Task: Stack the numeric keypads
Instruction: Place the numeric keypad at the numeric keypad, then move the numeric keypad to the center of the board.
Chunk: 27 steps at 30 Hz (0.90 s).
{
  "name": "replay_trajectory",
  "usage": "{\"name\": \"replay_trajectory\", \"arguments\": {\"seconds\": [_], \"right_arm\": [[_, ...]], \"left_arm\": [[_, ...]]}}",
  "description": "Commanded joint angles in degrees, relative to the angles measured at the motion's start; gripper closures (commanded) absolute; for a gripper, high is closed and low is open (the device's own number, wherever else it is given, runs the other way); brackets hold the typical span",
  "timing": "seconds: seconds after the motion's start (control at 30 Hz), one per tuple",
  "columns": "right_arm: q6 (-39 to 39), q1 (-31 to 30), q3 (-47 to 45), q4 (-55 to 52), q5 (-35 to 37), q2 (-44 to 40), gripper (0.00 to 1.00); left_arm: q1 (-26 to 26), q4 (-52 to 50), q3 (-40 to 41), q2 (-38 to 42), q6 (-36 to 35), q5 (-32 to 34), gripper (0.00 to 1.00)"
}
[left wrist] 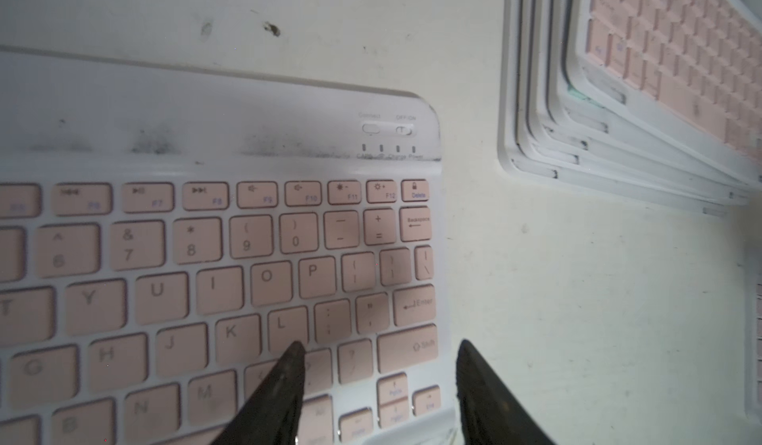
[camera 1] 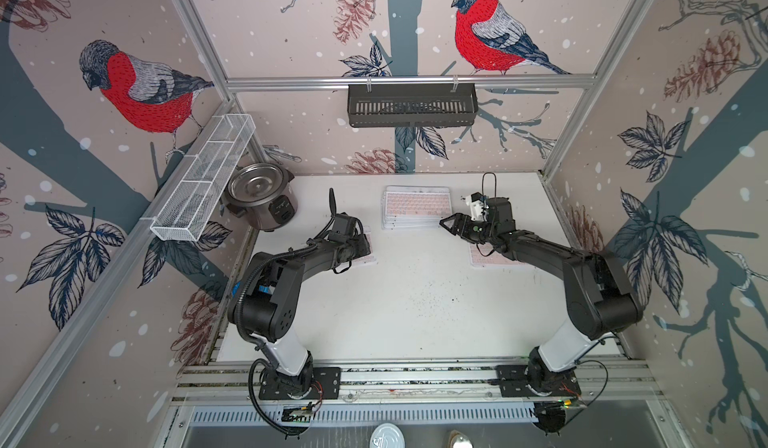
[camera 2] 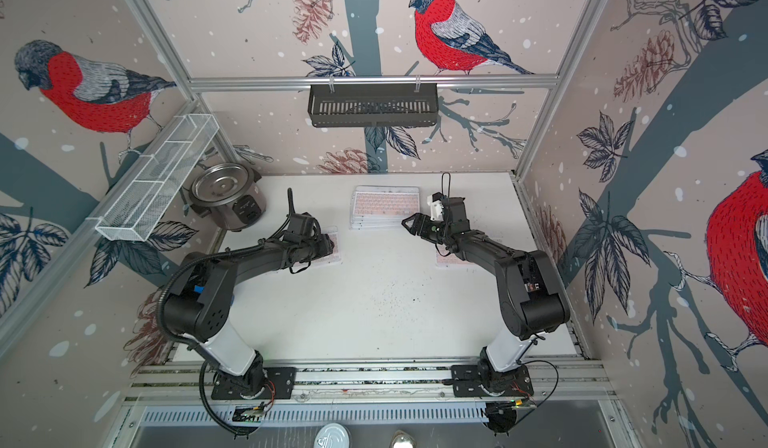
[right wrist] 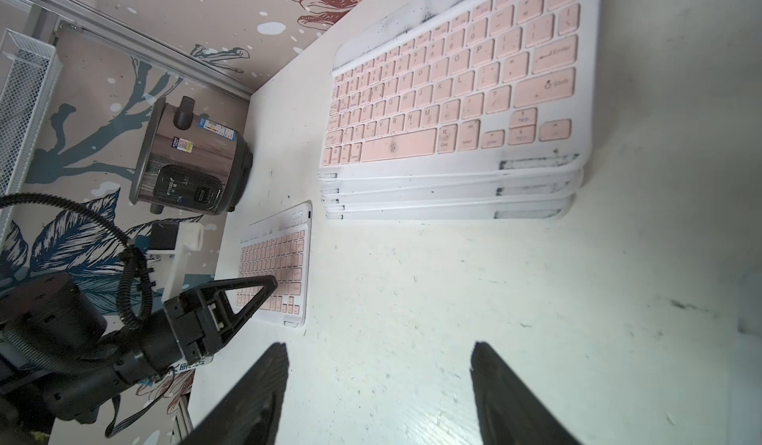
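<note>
Bullfinch-and-pinecone wallpaper (camera 1: 124,84) closes in a scuffed white bench (camera 1: 415,309). Down on it, the left hand (left wrist: 381,346) is open over the end of a pink keypad (left wrist: 247,257) that lies flat. One finger (left wrist: 284,381) is over the keys just under the L, and its partner sits just off the short edge by the arrow-key corner. This keypad is on the left side of the bench, apart from the pile.

Beyond its end, toward the back middle, stands the stack of keypads (camera 1: 417,205). It is several white frames deep with slightly staggered edges, and a pink-keyed one lies on top. A sliver of green peeks from a lower layer in the left wrist view.

The right hand (right wrist: 379,344) hovers released over bare bench near the stack's front right corner, fingers wide with nothing between them. Under the right arm (camera 1: 540,246) lies another keypad (camera 1: 484,261), pink-keyed, flat and mostly covered.

Farther out, a rice cooker (camera 1: 259,197) sits at the back left corner. A white wire basket (camera 1: 203,176) hangs along the left wall, and a black basket (camera 1: 411,105) hangs from the rear rail.
</note>
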<state>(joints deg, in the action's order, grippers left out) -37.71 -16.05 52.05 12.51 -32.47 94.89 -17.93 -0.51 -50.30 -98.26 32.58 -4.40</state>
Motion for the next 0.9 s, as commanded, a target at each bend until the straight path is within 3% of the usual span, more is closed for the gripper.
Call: {"name": "replay_trajectory", "arguments": {"seconds": [0.0, 0.2, 0.57, 0.87], "right_arm": [[0.4, -0.12, -1.43, 1.75, -0.48, -1.9, 0.28], [1.32, -0.16, -3.38, 0.24, -0.89, -4.72, 0.28], [0.14, -0.69, -6.41, -0.25, -0.68, -11.49, 0.28], [0.58, -1.13, -6.3, -3.43, 0.11, -14.86, 0.28]], "left_arm": [[-0.91, 0.59, -0.89, -2.05, -1.38, 0.56, 0.42], [-6.08, -1.41, -1.21, -3.96, -0.75, 4.45, 0.43], [-12.34, 3.33, 9.13, 0.85, 7.02, 0.61, 0.43], [-20.37, 5.42, 10.23, 0.61, 12.65, 0.18, 0.43]]}}
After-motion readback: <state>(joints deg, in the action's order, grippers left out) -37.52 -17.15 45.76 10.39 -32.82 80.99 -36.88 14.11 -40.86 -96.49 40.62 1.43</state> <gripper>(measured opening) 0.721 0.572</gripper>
